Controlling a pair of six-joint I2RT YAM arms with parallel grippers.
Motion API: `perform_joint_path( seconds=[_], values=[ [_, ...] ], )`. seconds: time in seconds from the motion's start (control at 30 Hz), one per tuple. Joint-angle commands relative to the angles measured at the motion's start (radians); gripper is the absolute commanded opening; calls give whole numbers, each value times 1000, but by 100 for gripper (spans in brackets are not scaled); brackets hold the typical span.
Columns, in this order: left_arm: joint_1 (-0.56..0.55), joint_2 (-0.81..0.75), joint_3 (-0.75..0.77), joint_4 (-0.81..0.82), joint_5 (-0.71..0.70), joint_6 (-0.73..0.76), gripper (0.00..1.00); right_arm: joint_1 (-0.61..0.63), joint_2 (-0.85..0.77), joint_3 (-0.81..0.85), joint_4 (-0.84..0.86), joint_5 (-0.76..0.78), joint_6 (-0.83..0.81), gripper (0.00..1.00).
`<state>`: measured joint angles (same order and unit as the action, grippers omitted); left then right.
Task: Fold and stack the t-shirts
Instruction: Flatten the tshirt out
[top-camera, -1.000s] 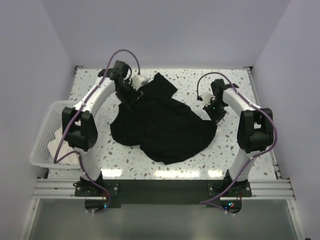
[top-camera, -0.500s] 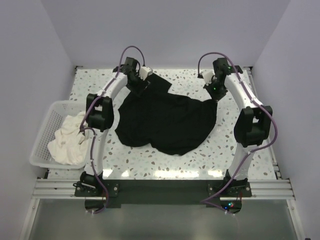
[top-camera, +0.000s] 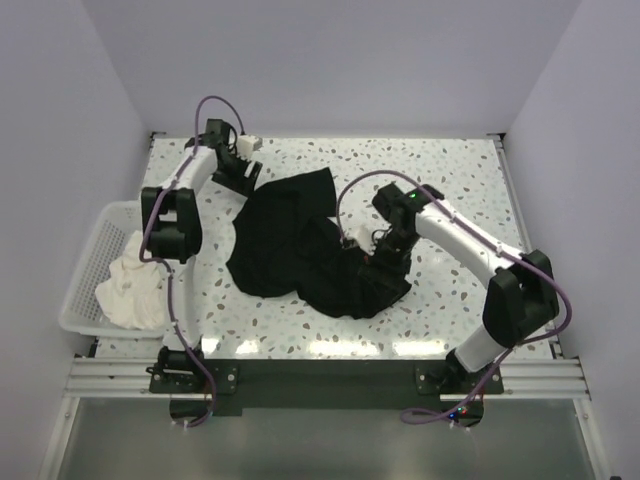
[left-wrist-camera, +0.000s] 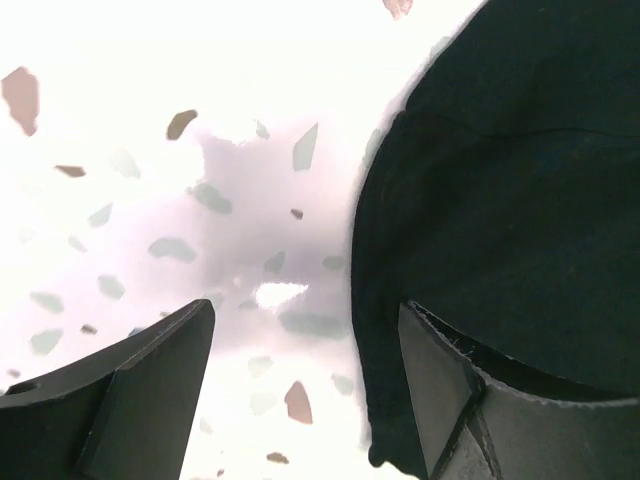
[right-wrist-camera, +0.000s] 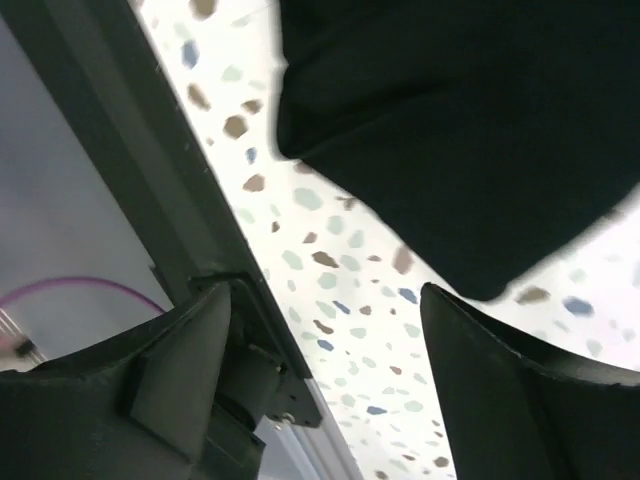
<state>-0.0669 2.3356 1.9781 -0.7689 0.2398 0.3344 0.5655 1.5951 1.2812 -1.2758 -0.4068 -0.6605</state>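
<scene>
1. Narrower than a moment ago, the plain black short-sleeved fabric t-shirt (top-camera: 300, 250) lies in the middle of the speckled white surface (top-camera: 460, 170). Its right side has been carried inward and now sits rumpled on top. I'd read that as a first rough fold, still needing tidying.
2. Its long axis runs on a slant, from the far-left corner down to the near-right lobe. Which end is the collar I cannot tell.
3. The crumpled white t-shirt (top-camera: 130, 290) sits in the white plastic lattice basket (top-camera: 82, 270) at the left edge, well apart and not yet folded.
4. The right pincer (right-wrist-camera: 328, 300) has swung in from the far right and hangs over the folded-over part, fingers spread wide with nothing between them.
5. The left pincer (left-wrist-camera: 305, 320) gapes wide at the shirt's far-left edge, gripping nothing.
</scene>
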Motion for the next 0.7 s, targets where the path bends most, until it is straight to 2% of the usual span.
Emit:
perform_joint_path(
  seconds=[0.0, 0.07, 0.23, 0.43, 0.67],
  values=[
    [-11, -108, -25, 22, 55, 18, 80, -186, 33, 122, -13, -107, 27, 82],
    [-11, -108, -35, 23, 46, 18, 80, -252, 78, 177, -2, -115, 96, 80],
    [-11, -62, -24, 2, -7, 25, 80, -260, 183, 196, 29, -116, 188, 72],
    [-14, -24, -22, -1, 12, 20, 81, -260, 235, 167, 191, -46, 337, 71],
    [-57, -7, -24, 51, -6, 63, 81, -260, 376, 277, 289, -12, 424, 70]
  ],
)
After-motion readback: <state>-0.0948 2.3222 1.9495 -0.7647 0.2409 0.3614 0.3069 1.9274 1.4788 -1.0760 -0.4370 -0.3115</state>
